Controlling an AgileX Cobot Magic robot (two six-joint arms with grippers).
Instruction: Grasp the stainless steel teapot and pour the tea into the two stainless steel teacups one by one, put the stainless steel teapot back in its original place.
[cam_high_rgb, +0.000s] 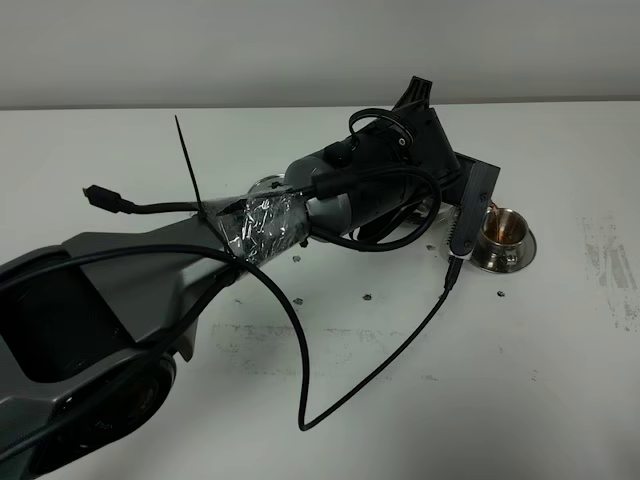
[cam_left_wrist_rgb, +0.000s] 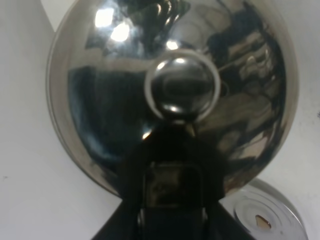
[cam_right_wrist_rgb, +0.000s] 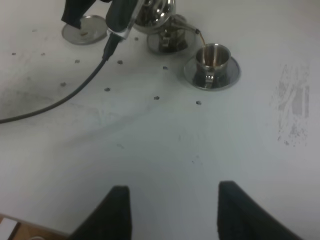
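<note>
White desk: my left fingers clamp the teapot handle, tea streaming into the teacup at 3 o'clock; right fingers apart.

The white counter carries a saucer at 3 o'clock in the high view. Grey scuff marks lie beyond it, small dark dots near the middle, and a black cable loops at 6 o'clock. A second saucer and a flat round disc sit nearby.

Teapot: mirror-bright silver, dark reflections.
Teacup: silver, amber tea inside.
Worktop: white, dark specks; grey scuffs at 3 o'clock.
Cable: black.
</note>
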